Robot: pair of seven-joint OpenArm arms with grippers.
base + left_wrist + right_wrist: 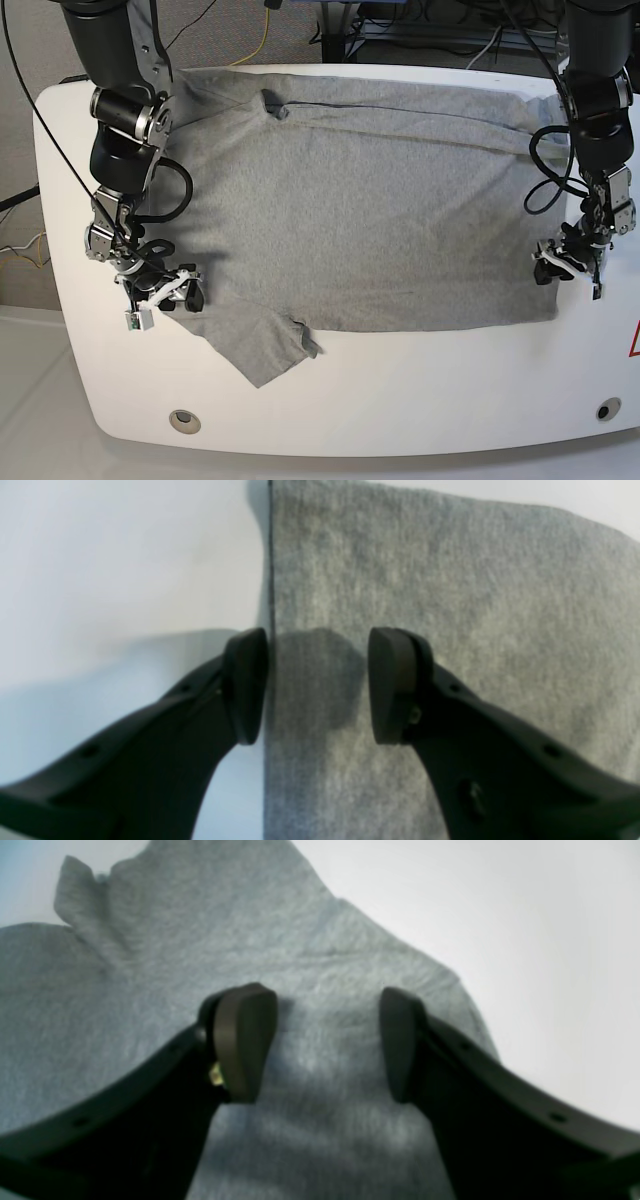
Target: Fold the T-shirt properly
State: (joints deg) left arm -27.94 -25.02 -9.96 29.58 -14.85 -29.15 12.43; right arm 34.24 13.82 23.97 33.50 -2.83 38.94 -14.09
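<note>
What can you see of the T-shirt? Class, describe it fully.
The T-shirt is heather-grey knit, plain side up, spread sideways across the white table. One sleeve sticks out at the near edge, a small fold shows at the far edge, and wrinkles run along the far side. An open gripper stands at each end of it.

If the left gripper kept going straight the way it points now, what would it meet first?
Most likely the T-shirt. The left gripper is open and points down at the shirt's straight edge, one finger over the white table, the other over grey cloth. Nothing else lies between, though its height above the cloth is unclear.
</note>
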